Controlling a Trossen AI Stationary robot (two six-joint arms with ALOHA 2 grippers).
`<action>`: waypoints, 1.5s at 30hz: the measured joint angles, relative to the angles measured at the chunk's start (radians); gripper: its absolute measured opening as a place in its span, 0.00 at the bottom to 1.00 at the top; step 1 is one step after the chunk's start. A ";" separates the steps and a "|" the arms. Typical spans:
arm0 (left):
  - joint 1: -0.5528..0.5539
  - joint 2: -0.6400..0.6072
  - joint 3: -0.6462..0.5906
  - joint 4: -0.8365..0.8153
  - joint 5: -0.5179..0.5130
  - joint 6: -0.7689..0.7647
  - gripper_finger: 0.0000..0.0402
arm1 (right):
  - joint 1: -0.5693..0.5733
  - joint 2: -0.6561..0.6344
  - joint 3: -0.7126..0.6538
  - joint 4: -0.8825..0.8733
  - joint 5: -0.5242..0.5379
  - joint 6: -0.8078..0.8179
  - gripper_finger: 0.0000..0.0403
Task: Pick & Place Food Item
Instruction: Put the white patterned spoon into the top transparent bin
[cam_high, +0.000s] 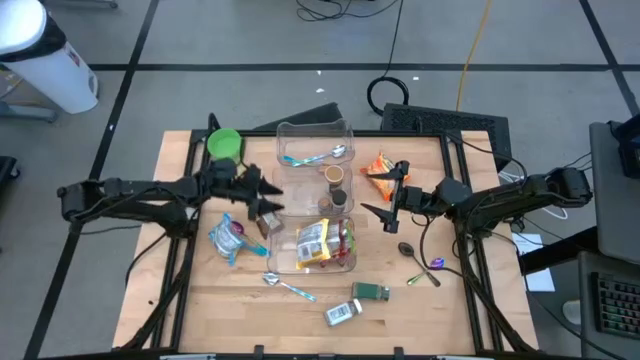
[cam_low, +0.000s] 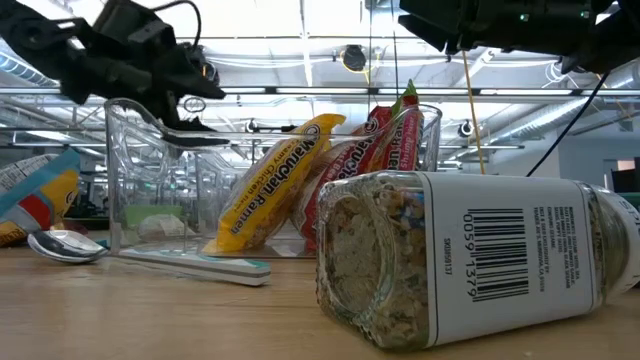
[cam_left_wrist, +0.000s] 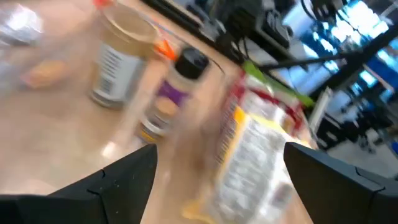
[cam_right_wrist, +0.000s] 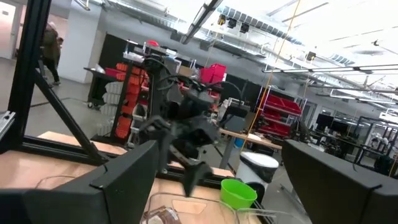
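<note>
Left tool (cam_high: 268, 193) fingers apart, empty, above the surface (cam_high: 240, 290) beside clear bin (cam_high: 312, 266) holding ramen packets (cam_high: 318, 243), right tool (cam_high: 390, 197) apart, empty, near orange snack bag (cam_high: 378, 170)

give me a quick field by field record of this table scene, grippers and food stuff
left gripper: open, empty, above the table beside the bins
right gripper: open, empty, near the orange snack bag
near clear bin: holds ramen packets
far clear bin: holds a spoon
middle clear bin: holds small jars
green cup: far left part of the table
near edge: spice jar on its side, green-lidded jar, spoon
task progress: nothing gripped
</note>
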 joint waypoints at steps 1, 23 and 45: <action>-0.031 -0.011 0.000 -0.019 -0.018 -0.005 0.89 | 0.000 0.000 0.000 -0.002 0.000 0.000 0.83; -0.812 -0.193 0.380 -0.976 -0.742 -0.483 0.89 | 0.000 0.000 0.000 -0.029 0.000 0.009 0.83; -1.220 0.299 0.381 -0.964 -0.882 -1.422 0.89 | 0.000 0.000 0.000 -0.021 0.000 0.049 0.83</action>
